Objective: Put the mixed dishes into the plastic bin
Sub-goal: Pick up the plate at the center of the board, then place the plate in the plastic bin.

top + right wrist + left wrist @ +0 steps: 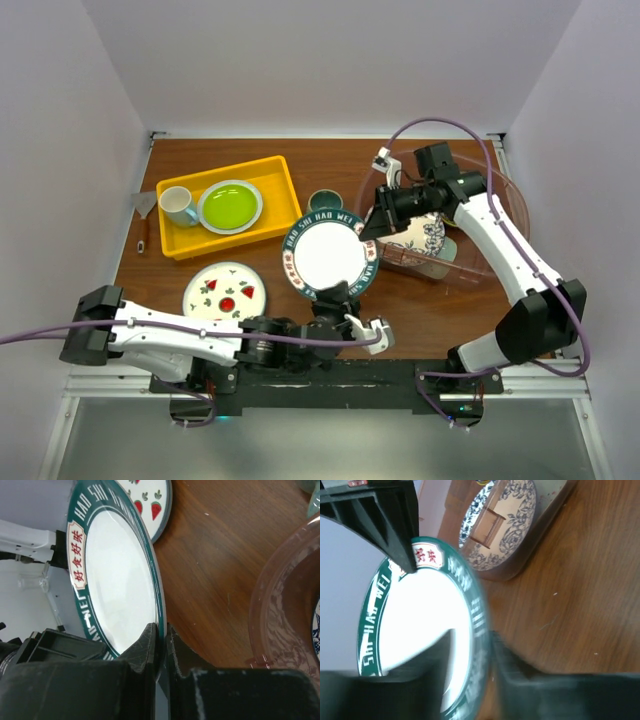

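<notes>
- The green-rimmed plate [330,255] looks rigid, fairly heavy, slick-glazed and chippable; its thin rim is probably the best place to pinch.
- White centre, dark green band with white lettering and a red-character label.
- It is held tilted above the bench [440,300], just beside the plastic bin [272,575].
- The right hand [161,635] is clenched on its rim, while the left hand [474,632] straddles the opposite edge, loosened.
</notes>
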### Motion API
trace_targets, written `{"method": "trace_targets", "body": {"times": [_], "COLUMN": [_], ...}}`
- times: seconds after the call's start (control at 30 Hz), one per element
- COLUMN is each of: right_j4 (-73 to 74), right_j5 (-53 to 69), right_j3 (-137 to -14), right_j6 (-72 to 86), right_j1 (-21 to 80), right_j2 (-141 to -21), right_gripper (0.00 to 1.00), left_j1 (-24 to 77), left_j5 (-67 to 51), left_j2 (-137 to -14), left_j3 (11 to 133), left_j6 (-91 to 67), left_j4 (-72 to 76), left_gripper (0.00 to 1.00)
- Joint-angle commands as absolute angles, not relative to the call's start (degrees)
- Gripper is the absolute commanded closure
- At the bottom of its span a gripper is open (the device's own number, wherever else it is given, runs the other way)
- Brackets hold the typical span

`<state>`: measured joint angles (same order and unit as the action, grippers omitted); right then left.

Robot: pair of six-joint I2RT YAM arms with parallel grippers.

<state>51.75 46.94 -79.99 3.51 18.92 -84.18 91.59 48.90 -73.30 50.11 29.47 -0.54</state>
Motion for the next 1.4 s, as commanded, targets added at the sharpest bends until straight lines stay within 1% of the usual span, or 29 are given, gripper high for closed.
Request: {"method": "trace_targets", "body": {"times": [0.0, 0.07, 0.1, 0.3, 0.4, 0.43, 0.47, 0.67, 0.83, 0.97, 1.1, 1.37], "right_j4": [49.0, 48.8, 47.9, 44.1, 42.5, 42.2, 41.1, 37.0, 30.4, 25.9, 23.4, 16.4], "right_j5": [51.2, 51.6, 51.9, 55.0, 58.3, 58.9, 60.0, 62.8, 62.9, 60.5, 56.4, 51.2], "right_j3": [-83.1, -83.0, -82.9, -81.7, -80.8, -80.5, -79.9, -77.9, -76.0, -74.1, -72.1, -67.5], "right_j6": [-5.3, -6.6, -6.8, -6.3, -6.3, -6.2, -6.1, -3.4, 1.3, 3.7, 5.4, 10.4], "right_j1": [14.2, 12.3, 11.6, 4.8, 0.4, 0.2, -3.1, -9.6, -12.7, -14.0, -14.4, -17.7], "right_j2": [-80.3, -79.8, -79.5, -78.0, -77.8, -77.6, -77.2, -76.1, -75.8, -76.0, -75.7, -73.9], "right_gripper": [1.00, 1.00, 1.00, 1.00, 1.00, 1.00, 1.00, 1.00, 1.00, 1.00, 1.00, 1.00], "left_j1": [91.2, 91.1, 91.1, 89.1, 85.2, 82.4, 80.9, 72.3, 63.9, 58.6, 57.6, 57.6], "left_j5": [49.1, 44.8, 44.0, 40.9, 36.0, 34.6, 32.0, 29.4, 29.9, 30.8, 36.0, 39.0], "left_j2": [-69.8, -68.6, -67.9, -61.8, -58.3, -57.4, -56.5, -50.8, -46.4, -42.9, -41.4, -36.7], "left_j3": [54.6, 54.5, 54.0, 53.4, 52.7, 52.6, 52.3, 49.7, 47.0, 43.2, 40.3, 37.0], "left_j6": [23.8, 22.4, 22.2, 17.6, 14.1, 12.3, 11.7, 8.1, 4.1, 2.5, 2.4, 1.9], "left_j4": [1.9, 1.1, 1.8, 0.4, -2.0, -2.6, -3.5, -6.6, -10.0, -12.6, -15.3, -13.7], "left_gripper": [0.33, 0.04, 0.00, 0.00, 0.00, 0.00, 0.00, 0.00, 0.00, 0.00, 0.00, 0.00]}}
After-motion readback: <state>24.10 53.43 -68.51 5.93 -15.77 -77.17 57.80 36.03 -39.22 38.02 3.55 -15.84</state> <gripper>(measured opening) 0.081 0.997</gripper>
